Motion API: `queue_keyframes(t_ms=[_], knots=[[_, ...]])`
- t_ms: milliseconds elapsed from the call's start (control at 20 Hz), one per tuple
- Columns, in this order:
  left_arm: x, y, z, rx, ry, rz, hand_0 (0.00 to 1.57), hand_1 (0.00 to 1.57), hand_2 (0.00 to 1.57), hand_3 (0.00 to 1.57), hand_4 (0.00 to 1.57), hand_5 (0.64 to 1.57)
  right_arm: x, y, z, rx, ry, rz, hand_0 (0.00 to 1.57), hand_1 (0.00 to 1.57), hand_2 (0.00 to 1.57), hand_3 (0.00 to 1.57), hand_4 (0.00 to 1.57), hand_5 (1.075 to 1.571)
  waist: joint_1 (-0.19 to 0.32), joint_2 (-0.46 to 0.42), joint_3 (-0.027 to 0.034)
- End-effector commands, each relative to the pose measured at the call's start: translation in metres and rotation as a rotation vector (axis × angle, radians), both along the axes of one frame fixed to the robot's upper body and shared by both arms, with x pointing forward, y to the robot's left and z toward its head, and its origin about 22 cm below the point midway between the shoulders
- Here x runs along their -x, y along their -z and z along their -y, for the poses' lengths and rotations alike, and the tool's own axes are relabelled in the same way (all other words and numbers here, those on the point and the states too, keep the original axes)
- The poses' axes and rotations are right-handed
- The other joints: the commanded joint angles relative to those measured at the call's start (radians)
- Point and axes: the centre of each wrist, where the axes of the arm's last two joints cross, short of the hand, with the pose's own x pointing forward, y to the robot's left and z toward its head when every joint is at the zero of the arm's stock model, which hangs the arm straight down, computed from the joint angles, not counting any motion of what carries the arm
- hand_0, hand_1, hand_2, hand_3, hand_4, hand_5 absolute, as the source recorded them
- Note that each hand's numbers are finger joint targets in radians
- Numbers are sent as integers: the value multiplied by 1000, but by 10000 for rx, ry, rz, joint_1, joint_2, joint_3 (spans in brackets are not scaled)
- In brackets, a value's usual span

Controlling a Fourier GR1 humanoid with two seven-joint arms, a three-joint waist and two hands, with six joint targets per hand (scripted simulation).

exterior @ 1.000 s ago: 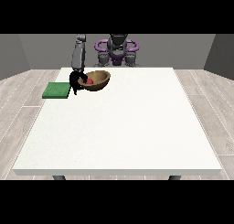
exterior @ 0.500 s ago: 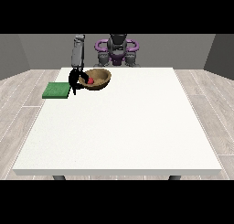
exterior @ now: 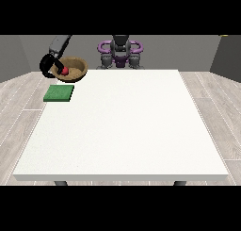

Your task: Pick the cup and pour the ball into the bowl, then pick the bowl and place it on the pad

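The white table (exterior: pixel 122 126) fills the near ground. At its far left edge lies the green pad (exterior: pixel 59 93), flat. Beyond and above the pad, the hand at the view's left (exterior: pixel 48 65) holds the brown bowl (exterior: pixel 75 68) by its rim, fingers curled round it — the bowl is off the table and tilted, with the red ball (exterior: pixel 64 71) inside. Farthest back stands the robot's torso (exterior: pixel 120 50).

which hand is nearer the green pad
The right hand, at the view's left: it holds the bowl raised just above and behind the green pad. The other hand does not show in this view.
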Motion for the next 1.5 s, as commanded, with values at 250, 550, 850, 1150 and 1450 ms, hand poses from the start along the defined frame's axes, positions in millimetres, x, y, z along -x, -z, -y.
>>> queue_keyframes(t_ms=[250,550,850,1150,1450], knots=[[14,21,-26,98,-618,-14,0,0,0,0,1203,1542,-25,-86,30,75,199,146,1571,1571,1571,671,1067,1566,-468,230,13],[9,-7,-12,-133,237,843,0,0,0,0,1210,1555,1,-74,88,-14,776,739,1571,1571,1571,381,1123,1568,214,1107,32],[17,-2,-24,-226,163,1214,0,0,0,0,1208,1553,-10,-47,63,-1033,955,1061,1571,1571,1571,444,1060,1569,291,1500,28],[13,1,-18,-335,-15,832,0,0,0,0,1203,1557,-21,-37,47,-1626,1031,816,1571,1571,1571,552,1023,1571,210,1193,26],[17,-33,-24,-329,-64,1514,0,0,0,0,1191,1561,-12,-45,75,-1538,2233,1115,1571,1571,1571,1163,191,1557,252,1571,29]])
